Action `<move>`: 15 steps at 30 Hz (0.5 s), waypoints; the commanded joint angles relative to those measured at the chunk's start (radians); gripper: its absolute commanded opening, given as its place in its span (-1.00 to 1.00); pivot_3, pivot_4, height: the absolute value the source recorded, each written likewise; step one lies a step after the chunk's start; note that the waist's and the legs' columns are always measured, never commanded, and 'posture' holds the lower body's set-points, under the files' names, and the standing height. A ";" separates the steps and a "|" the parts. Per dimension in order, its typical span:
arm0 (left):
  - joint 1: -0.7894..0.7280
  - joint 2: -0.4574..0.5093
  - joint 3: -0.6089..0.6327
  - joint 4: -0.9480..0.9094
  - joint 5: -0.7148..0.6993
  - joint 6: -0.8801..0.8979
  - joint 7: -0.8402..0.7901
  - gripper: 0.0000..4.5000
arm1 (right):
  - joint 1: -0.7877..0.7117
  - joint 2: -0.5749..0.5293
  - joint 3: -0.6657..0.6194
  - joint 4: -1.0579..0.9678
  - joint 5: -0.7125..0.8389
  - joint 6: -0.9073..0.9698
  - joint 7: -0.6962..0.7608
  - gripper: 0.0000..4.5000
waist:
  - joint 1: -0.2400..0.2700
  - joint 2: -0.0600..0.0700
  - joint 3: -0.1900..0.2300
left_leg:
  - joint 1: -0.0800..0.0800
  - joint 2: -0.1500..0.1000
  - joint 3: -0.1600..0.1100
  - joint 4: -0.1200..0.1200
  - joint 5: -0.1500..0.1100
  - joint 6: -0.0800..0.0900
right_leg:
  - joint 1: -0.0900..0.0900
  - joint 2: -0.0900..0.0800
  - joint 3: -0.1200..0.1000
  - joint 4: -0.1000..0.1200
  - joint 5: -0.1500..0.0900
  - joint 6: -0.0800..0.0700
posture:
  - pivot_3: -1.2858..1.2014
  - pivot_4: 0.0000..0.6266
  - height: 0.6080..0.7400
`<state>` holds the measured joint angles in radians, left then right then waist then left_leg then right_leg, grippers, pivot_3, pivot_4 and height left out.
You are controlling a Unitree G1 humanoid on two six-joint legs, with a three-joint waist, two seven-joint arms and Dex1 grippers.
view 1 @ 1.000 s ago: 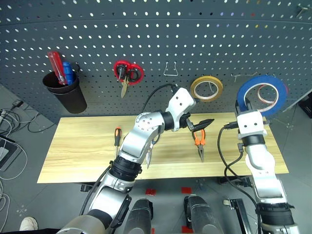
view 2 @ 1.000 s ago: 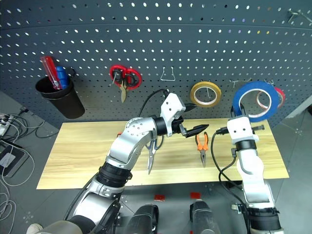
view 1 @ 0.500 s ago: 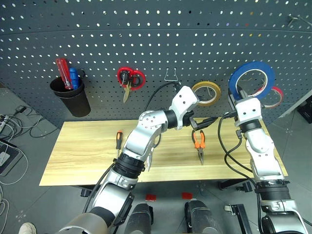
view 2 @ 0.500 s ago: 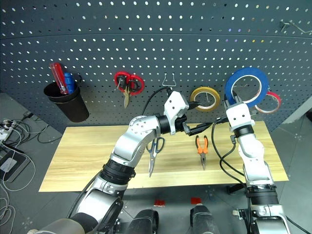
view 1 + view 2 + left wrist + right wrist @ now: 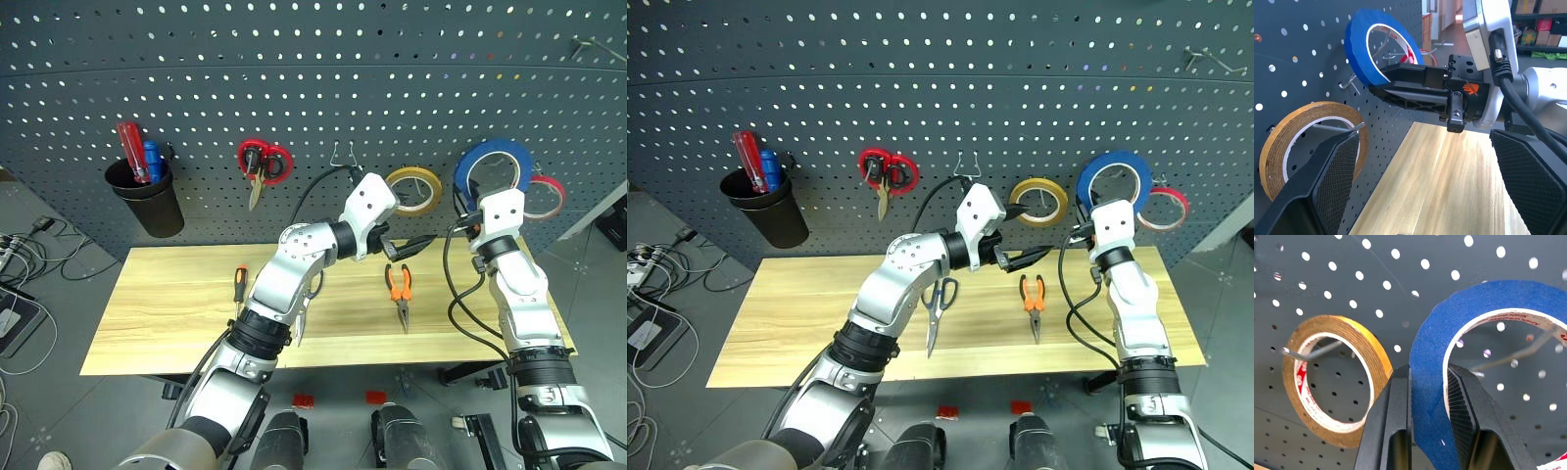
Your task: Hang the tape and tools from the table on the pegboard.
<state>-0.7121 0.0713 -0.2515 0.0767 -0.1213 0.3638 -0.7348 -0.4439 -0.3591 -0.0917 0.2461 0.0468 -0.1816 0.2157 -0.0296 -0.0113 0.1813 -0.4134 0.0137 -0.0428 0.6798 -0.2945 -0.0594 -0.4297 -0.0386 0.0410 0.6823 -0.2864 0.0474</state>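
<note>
right gripper (image 5: 1427, 396) is clamped on the lower rim of the blue tape (image 5: 494, 168), held up against the pegboard (image 5: 313, 88) near its right edge, one fingertip outside the ring, one in its hole. left gripper (image 5: 416, 243), jaws wide and empty, reaches level over the table (image 5: 167, 313), its arm covering part of the scissors (image 5: 936, 305); pliers (image 5: 398, 286) lie beside.

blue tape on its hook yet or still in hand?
Still in the right hand, shut on the blue tape. A wire hook shows through its hole; whether it bears the roll, cannot tell.
</note>
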 commanded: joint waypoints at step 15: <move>0.020 0.001 -0.019 -0.058 -0.021 -0.004 -0.003 1.00 | 0.140 0.035 -0.023 -0.174 0.021 0.099 -0.033 0.99 | 0.001 0.000 0.000 | 0.008 0.000 0.000 0.000 -0.001 0.002 | 0.008 0.000 0.000 -0.001 0.000 0.000 | 0.05 -0.48 1.00</move>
<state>-0.7029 0.0691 -0.2683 0.0725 -0.1215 0.3642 -0.7334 -0.3241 -0.3305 -0.1002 0.1449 0.0543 -0.1017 0.1896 -0.0282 -0.0114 0.1814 -0.4047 0.0134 -0.0426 0.6794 -0.2958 -0.0569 -0.4207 -0.0389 0.0418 0.6816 -0.2864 0.0473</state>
